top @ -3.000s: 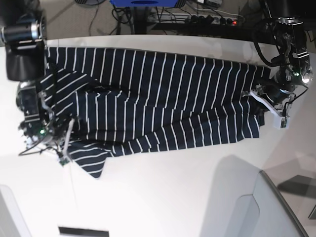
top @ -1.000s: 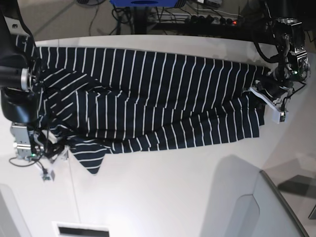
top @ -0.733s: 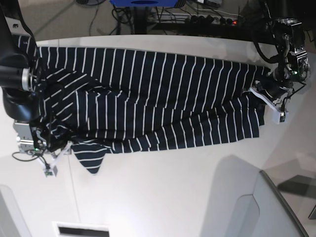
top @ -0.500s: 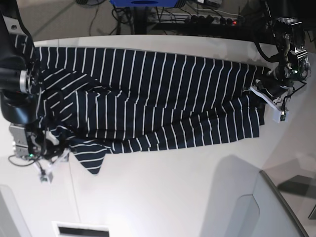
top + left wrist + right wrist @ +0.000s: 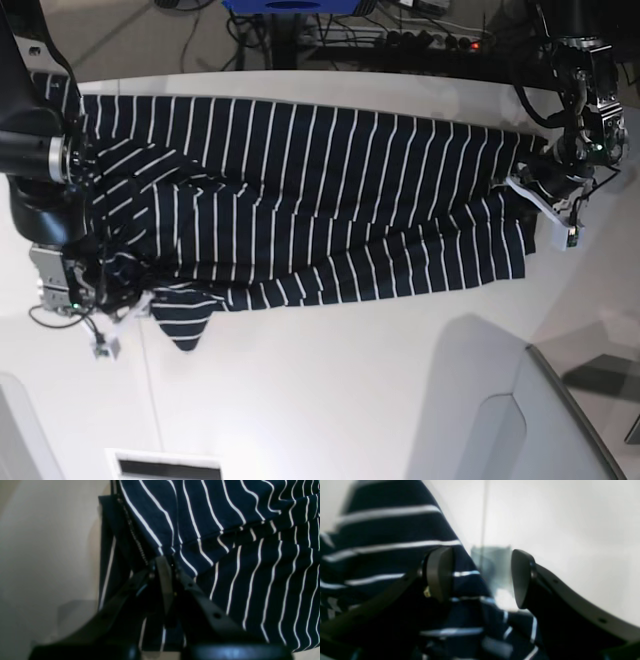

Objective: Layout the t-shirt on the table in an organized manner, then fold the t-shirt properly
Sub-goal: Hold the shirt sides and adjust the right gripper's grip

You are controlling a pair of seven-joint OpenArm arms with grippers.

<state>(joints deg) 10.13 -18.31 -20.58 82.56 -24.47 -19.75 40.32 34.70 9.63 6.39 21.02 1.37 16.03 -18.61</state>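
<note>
The dark striped t-shirt (image 5: 320, 200) lies spread lengthwise across the white table (image 5: 330, 390), with loose folds toward the base view's left. My left gripper (image 5: 514, 188) is shut on the shirt's hem at the right end. In the left wrist view the left gripper (image 5: 163, 566) pinches a fold of the t-shirt (image 5: 237, 555). My right gripper (image 5: 140, 303) stands open at the lower left, by the sleeve (image 5: 185, 320). The right wrist view shows the right gripper (image 5: 480, 576) with jaws apart and a sleeve corner (image 5: 467, 580) lying between them, touching the left pad (image 5: 440, 575).
A pale curved object (image 5: 540, 420) stands at the lower right. Cables and a power strip (image 5: 440, 42) lie beyond the table's far edge. A thin seam (image 5: 152, 390) runs down the tabletop, and a dark slot (image 5: 165, 466) sits at the bottom left.
My right gripper has shifted slightly right, closer to the sleeve, and has opened. The sleeve tip has moved a little. The left arm and its grip are unchanged.
</note>
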